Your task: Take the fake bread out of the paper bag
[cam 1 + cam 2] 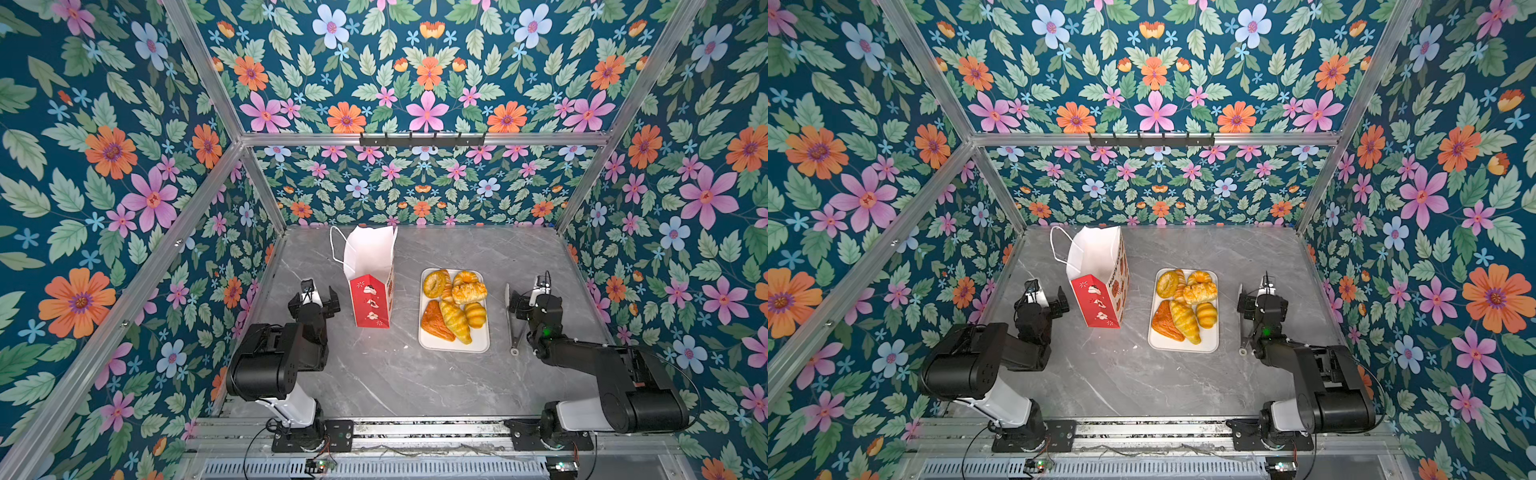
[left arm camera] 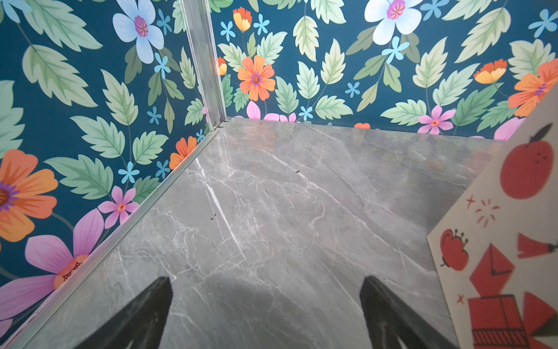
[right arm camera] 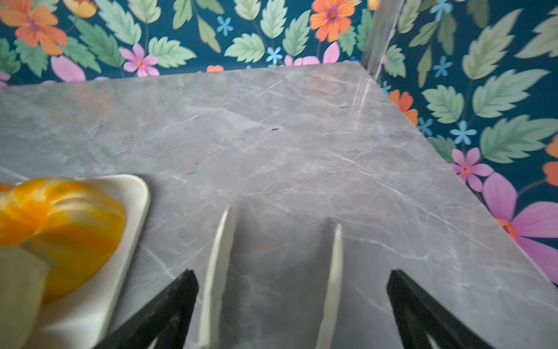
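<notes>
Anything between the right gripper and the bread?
Only the tongs, which lie on the table under the open right gripper. The bread sits on the tray just beside them. Nothing else visible stands between.

This was a robotics lab test cell, not a lived-in room. An aluminium extrusion frame [image 1: 299, 139] boxed in the workspace, and flat floral-print panels [image 1: 124, 137] filled its back and sides like a stage backdrop. The work surface was a grey marble-look tabletop [image 1: 386, 374]. Two black-and-white robot arms, the left arm [image 1: 270, 361] and the right arm [image 1: 623, 382], were bolted through black base plates [image 1: 338, 434] to a metal rail [image 1: 428, 428] along the front edge. Below it ran loose wires, a small circuit board [image 1: 320, 464] and a slotted cable duct [image 1: 415, 469]. A black hook rack [image 1: 422, 140] sat on the rear crossbar.
</notes>
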Controlling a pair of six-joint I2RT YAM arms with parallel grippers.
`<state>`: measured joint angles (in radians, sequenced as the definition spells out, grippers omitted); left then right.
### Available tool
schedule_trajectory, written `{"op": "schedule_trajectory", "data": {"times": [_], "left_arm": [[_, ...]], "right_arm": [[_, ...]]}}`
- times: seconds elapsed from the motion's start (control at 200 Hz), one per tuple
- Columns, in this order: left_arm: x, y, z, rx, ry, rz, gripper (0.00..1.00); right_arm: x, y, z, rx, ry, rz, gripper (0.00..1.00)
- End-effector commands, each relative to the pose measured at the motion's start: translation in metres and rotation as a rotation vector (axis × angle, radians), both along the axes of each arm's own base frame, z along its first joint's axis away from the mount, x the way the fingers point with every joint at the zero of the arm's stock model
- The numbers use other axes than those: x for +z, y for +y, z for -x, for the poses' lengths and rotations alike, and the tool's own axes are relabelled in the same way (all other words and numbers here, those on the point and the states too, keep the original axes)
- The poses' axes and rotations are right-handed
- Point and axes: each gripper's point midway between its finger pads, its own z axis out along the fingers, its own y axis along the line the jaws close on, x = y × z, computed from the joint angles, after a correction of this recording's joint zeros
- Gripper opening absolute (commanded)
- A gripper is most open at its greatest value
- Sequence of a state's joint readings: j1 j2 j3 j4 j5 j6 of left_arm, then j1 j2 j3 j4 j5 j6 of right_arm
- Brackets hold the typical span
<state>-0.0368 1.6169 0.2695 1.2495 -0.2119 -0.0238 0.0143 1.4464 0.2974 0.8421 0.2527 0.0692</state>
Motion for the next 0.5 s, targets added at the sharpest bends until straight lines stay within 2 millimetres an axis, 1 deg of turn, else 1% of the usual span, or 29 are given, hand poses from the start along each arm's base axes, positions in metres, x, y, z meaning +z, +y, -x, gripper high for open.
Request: {"op": "schedule_trajectory", "data": {"times": [0.0,0.02,0.03,0.06,0.12,0.18,0.25,0.31,0.38,0.45,0.495], "left_arm": [[0.0087,-0.0001,-0.0016,-0.003,-0.034,-0.007,1.0],[0.0089,-0.0002,-0.0016,-0.003,-0.035,-0.007,1.0],[0.0091,-0.0003,-0.0017,-0.003,-0.036,-0.007,1.0],[0.0094,-0.0001,-0.0018,-0.002,-0.037,-0.008,1.0],[0.0088,0.0001,-0.0016,-0.002,-0.034,-0.008,1.0],[0.0092,-0.0003,-0.0017,-0.003,-0.036,-0.007,1.0],[0.0087,0.0001,-0.0016,-0.002,-0.034,-0.008,1.0],[0.0095,0.0001,-0.0017,-0.002,-0.037,-0.007,1.0],[0.0088,0.0001,-0.0016,-0.002,-0.035,-0.008,1.0],[0.0094,-0.0001,-0.0017,-0.002,-0.037,-0.007,1.0],[0.0091,0.0001,-0.0016,-0.002,-0.035,-0.008,1.0]], "right_arm": [[0.0147,0.0043,-0.0042,0.001,-0.056,-0.03,0.99],[0.0149,0.0023,-0.0049,0.004,-0.076,-0.035,0.99],[0.0197,0.0018,-0.0065,0.004,-0.104,-0.033,0.99],[0.0226,0.0014,-0.0085,0.005,-0.124,-0.01,0.99],[0.0161,0.0031,-0.0054,0.002,-0.069,-0.033,0.99],[0.0213,0.0022,-0.0082,0.005,-0.114,-0.012,0.99],[0.0167,0.0029,-0.0059,0.002,-0.074,-0.032,0.99],[0.0201,0.0022,-0.0077,0.004,-0.104,-0.018,0.99],[0.0172,0.0026,-0.0061,0.002,-0.078,-0.03,0.99],[0.0198,0.0021,-0.0073,0.002,-0.095,-0.019,0.99],[0.0182,0.0023,-0.0066,0.001,-0.083,-0.027,0.99]]}}
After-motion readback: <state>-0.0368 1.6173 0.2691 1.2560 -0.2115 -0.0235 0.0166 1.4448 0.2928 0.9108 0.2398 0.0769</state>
